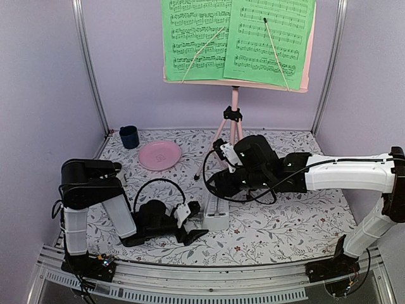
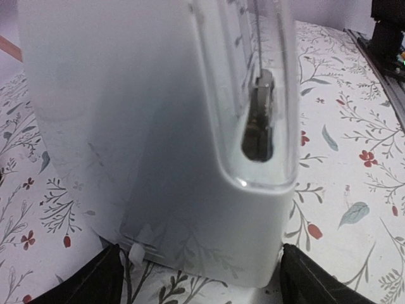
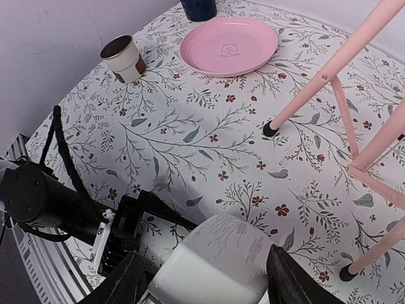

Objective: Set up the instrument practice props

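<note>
The white metronome (image 1: pixel 216 214) stands near the table's front, between both grippers. My left gripper (image 1: pixel 197 228) lies low on the table and is open. Its fingertips (image 2: pixel 297 275) flank the metronome's base (image 2: pixel 158 158) closely, and its clear front and pendulum fill the left wrist view. My right gripper (image 1: pixel 221 189) reaches across from the right and is shut on the metronome's upper part (image 3: pixel 215 259). The pink music stand (image 1: pixel 235 114) is at the back, with two green sheet-music pages (image 1: pixel 196 38) on its desk. Its legs (image 3: pixel 329 69) show in the right wrist view.
A pink plate (image 1: pixel 159 154) (image 3: pixel 229 45) and a dark blue cup (image 1: pixel 129 136) (image 3: pixel 199 7) sit at the back left. A small white and brown cup (image 3: pixel 123 58) stands near the left wall. The stand's tripod feet spread just behind the right gripper.
</note>
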Controlling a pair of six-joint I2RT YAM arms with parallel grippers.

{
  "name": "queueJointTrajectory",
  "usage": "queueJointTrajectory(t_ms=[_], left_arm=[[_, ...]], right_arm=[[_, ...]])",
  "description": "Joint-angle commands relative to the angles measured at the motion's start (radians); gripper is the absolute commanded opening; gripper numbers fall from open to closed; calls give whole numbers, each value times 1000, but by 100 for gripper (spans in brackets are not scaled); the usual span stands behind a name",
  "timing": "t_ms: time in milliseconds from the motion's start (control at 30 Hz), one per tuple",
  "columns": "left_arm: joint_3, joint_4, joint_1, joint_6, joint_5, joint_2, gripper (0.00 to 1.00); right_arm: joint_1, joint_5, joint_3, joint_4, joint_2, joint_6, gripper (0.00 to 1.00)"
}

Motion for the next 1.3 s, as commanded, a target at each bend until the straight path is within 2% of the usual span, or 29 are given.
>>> queueJointTrajectory(t_ms=[0, 400, 1067, 1267], left_arm=[[11, 3, -25, 24, -20, -27, 85], [-13, 44, -56, 43, -103, -35, 81], [-25, 61, -68, 38, -115, -22, 69], [-39, 73, -68, 26, -130, -28, 72]], right_arm=[[26, -81, 22, -27, 29, 48, 51], [33, -84, 22, -27, 41, 53, 51], [34, -81, 18, -30, 34, 50, 51], [35, -88, 22, -28, 32, 51, 54]])
